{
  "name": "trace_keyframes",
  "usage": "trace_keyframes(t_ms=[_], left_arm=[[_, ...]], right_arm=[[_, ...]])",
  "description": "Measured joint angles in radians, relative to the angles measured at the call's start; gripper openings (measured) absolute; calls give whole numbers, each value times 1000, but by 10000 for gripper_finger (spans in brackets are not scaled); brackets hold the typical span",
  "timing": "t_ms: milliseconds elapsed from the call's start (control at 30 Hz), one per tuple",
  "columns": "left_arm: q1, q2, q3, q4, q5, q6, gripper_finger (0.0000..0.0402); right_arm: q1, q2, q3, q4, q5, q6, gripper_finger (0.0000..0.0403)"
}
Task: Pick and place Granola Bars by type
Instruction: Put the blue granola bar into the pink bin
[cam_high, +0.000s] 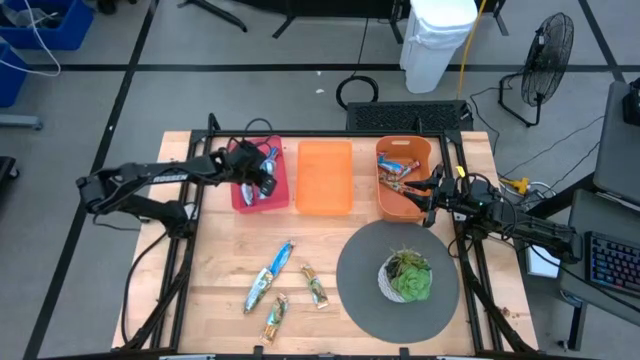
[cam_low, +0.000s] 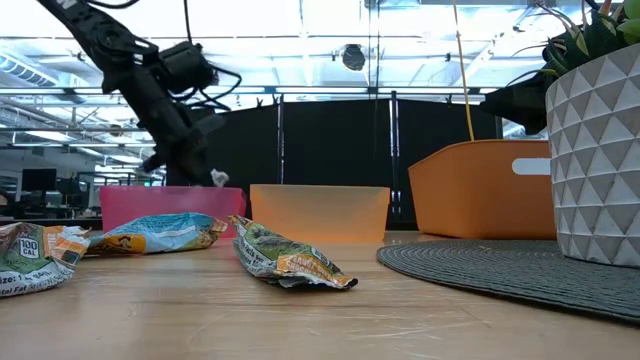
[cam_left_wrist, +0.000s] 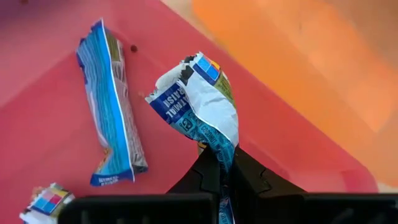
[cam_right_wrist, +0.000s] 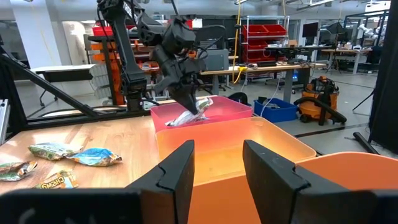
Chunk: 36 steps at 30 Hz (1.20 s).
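Observation:
My left gripper (cam_high: 262, 176) is over the pink bin (cam_high: 244, 196), slanting down, shut on a blue-and-white granola bar (cam_left_wrist: 199, 106). Inside the bin lie a blue bar (cam_left_wrist: 112, 112) and another (cam_left_wrist: 46, 202). On the table near the front lie a blue bar (cam_high: 270, 277), a green-gold one (cam_high: 316, 287) and two more (cam_high: 275, 318). The orange bin (cam_high: 392, 208) at the right holds more bars (cam_high: 398, 172). My right gripper (cam_right_wrist: 217, 168) waits open and level at that bin's right side. My left gripper (cam_left_wrist: 224, 165) pinches one end of the blue-and-white bar (cam_left_wrist: 222, 148) between its two fingers. The fingers come slanting down from the table's left. The crumpled bar sticks out past the fingertips over the pink bin's floor; whether it touches the floor I cannot tell.
A flat orange tray (cam_high: 324, 176) lies between the pink and orange bins. A potted plant (cam_high: 407, 276) in a white pot stands on a round grey mat (cam_high: 360, 290) at the front right. Bare wood lies at the front left.

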Motion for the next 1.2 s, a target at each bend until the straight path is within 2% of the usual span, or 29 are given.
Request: trace_keyframes(t_ms=[333,433,667,933,1100,1200], left_arm=[[-1,27,0,12,1,-7,16],[-1,27,0,12,18,-7,23],[-5,27,0,20,55,-10,13],[-5,27,0,63,88,-27,94],[-5,23,0,65,90,-33,125],[-8,-3,0,69,179,-43,131]], right_arm=[[0,0,0,0,0,0,128],[0,0,0,0,0,0,128],[0,0,0,0,0,0,128],[0,0,0,0,0,0,128],[0,0,0,0,0,0,128],[0,0,0,0,0,0,128]])
